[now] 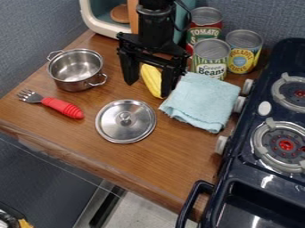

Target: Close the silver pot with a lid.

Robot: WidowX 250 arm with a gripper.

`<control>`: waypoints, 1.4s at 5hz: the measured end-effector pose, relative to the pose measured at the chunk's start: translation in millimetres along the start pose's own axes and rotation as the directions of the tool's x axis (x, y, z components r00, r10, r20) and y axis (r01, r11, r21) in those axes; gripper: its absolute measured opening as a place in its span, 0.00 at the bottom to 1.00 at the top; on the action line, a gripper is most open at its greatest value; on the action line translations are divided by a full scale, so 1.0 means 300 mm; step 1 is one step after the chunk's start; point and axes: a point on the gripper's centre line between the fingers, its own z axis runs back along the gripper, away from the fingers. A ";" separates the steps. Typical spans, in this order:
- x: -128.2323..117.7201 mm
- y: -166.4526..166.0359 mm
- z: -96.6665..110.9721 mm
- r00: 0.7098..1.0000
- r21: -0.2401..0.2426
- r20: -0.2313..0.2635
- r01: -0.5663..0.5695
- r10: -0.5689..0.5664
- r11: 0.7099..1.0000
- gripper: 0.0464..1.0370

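The pincer (148,87), jaws apart, hangs over a wooden counter (179,156) (blue-grey wall (268,13) behind, stove (250,171) alongside).

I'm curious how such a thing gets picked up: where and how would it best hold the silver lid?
Probably by the small knob at its middle, with the tool coming straight down from above. The lid lies flat on the counter, knob up, so its rim offers little to pinch.
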 end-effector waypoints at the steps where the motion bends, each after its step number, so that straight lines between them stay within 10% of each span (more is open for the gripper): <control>1: -0.002 0.001 -0.028 1.000 0.000 -0.028 -0.002 0.002 1.000 0.96; 3: 0.009 0.036 -0.093 0.997 0.012 -0.070 -0.043 0.044 0.999 0.96; 5: -0.027 0.124 -0.185 0.986 0.121 -0.154 -0.051 0.070 0.991 0.96; 7: -0.037 0.178 -0.239 0.981 0.068 -0.168 -0.087 0.098 0.994 0.96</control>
